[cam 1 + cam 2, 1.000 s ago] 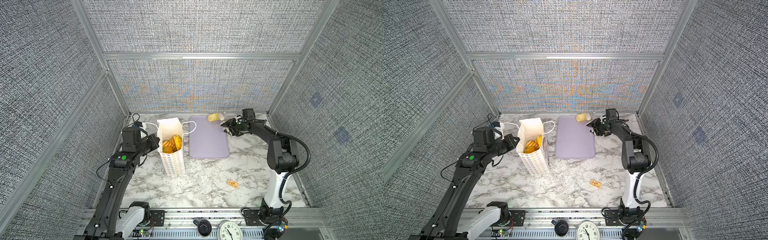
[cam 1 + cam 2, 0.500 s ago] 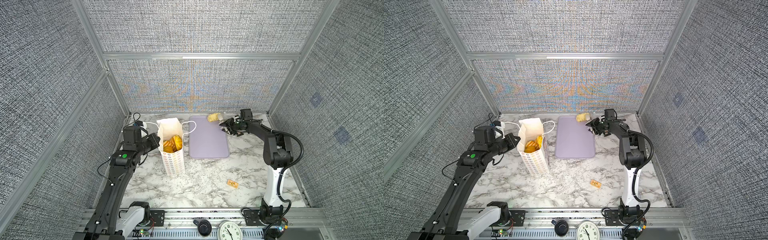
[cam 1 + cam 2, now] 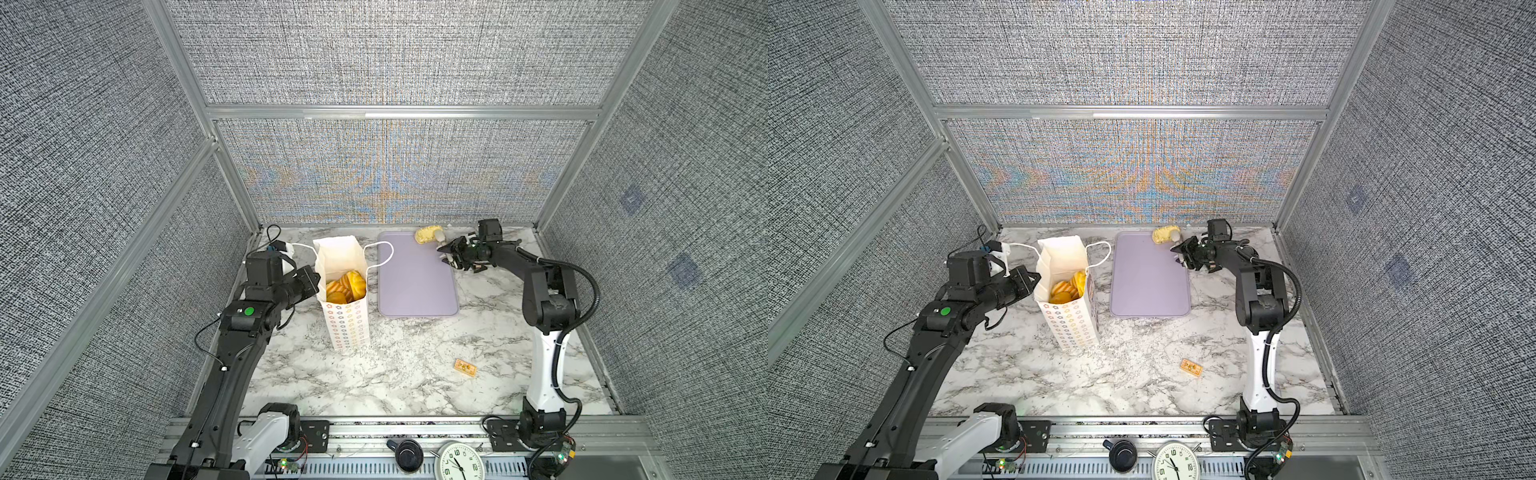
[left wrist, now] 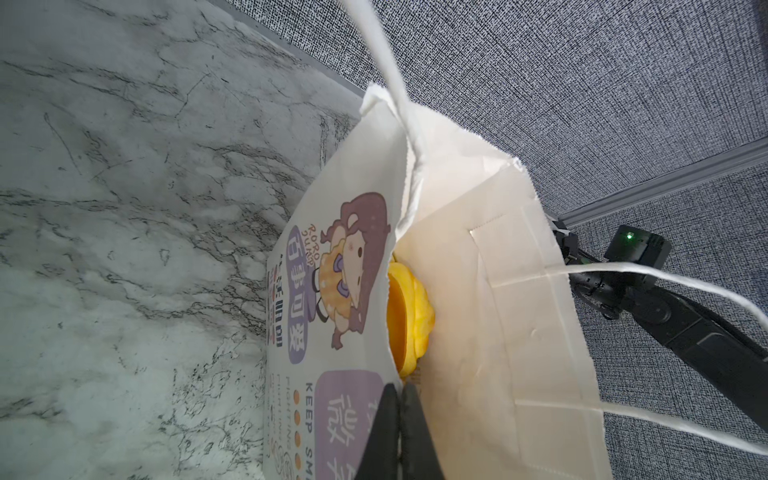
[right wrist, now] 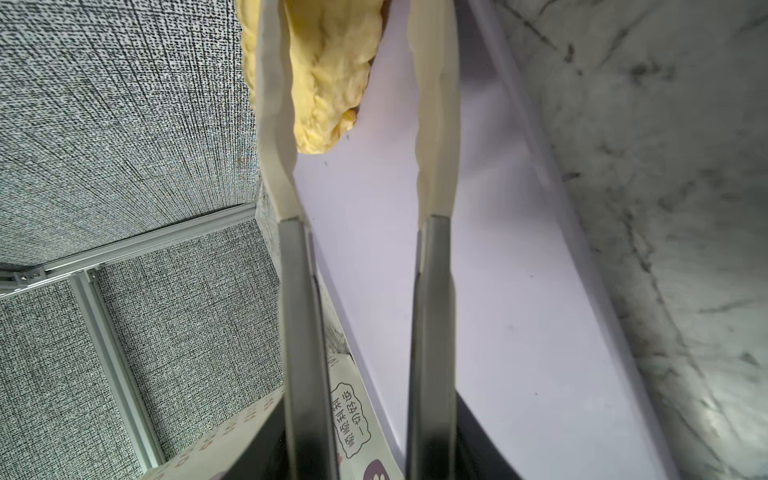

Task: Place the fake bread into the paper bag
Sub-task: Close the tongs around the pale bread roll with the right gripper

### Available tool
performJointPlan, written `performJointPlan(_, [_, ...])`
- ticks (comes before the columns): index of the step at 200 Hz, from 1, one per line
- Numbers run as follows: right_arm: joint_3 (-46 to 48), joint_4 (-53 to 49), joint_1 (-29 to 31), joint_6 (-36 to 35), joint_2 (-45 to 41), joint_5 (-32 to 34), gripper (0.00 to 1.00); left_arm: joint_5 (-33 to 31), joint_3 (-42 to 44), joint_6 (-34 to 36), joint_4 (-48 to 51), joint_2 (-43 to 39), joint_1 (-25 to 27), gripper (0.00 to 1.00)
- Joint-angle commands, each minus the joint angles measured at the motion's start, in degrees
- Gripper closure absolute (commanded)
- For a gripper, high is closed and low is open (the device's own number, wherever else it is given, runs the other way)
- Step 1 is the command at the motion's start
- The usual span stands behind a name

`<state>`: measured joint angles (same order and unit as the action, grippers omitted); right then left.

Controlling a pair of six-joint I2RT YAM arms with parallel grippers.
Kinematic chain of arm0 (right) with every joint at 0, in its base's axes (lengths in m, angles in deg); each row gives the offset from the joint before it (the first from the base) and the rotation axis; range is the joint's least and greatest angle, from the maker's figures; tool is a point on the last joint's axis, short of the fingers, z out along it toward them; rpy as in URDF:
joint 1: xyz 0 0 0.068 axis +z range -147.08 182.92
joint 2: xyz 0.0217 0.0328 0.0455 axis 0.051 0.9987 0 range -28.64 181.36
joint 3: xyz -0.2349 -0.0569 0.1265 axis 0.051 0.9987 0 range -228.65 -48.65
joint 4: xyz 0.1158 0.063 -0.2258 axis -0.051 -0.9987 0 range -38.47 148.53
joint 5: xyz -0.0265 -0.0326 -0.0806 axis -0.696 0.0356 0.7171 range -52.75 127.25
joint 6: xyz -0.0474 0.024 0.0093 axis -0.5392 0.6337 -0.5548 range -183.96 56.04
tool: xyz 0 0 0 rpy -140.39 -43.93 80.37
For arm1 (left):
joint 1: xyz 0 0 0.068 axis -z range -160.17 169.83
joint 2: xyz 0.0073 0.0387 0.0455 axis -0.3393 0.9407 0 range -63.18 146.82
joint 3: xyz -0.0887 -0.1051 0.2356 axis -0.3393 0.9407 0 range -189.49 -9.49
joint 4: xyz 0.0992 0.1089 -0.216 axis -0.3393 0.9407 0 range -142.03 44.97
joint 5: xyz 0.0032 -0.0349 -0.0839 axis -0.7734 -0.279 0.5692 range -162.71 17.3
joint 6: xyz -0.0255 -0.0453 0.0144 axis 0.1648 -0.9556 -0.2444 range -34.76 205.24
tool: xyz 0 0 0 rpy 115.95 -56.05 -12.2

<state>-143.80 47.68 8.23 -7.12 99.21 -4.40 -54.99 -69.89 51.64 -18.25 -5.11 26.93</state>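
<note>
While my left gripper pinches the paper bag rim to hold its mouth open, my right gripper stands spread around the pale bun at the tray corner; other fake bread lies bagged.

Both top views are bright and evenly lit from above, with soft, short shadows on the marble desk and coloured moiré rippling across the woven back wall. In the wrist views the near fingers are blurred, straight lines bend toward the edges, and the left view is dimmer and greenish.
</note>
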Motion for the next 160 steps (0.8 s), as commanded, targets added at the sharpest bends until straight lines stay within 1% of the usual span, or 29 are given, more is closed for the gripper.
performJointPlan(1, [-0.5,2.6,0.2,1.0,0.3,-0.8,0.55,-0.3,0.0,0.9,0.6,0.2,0.0,0.97])
performJointPlan(59, [-1.2,4.0,0.2,1.9,1.5,-1.0,0.6,-0.2,0.4,0.8,0.4,0.3,0.0,0.97])
performJointPlan(79, [-1.6,4.6,0.2,2.5,2.0,-1.0,0.65,-0.2,0.5,0.8,0.3,0.3,0.0,0.97])
performJointPlan(112, [-1.7,4.9,0.2,2.8,2.4,-1.1,0.69,-0.3,0.7,0.8,0.3,0.2,0.0,0.97])
performJointPlan(134, [-0.7,5.1,0.2,2.7,1.8,-1.1,0.73,-0.3,0.6,0.7,0.2,0.3,0.0,0.97])
performJointPlan(160, [1.7,6.3,0.2,2.7,0.1,-1.0,0.76,-0.3,0.5,0.8,0.1,0.3,0.0,0.97])
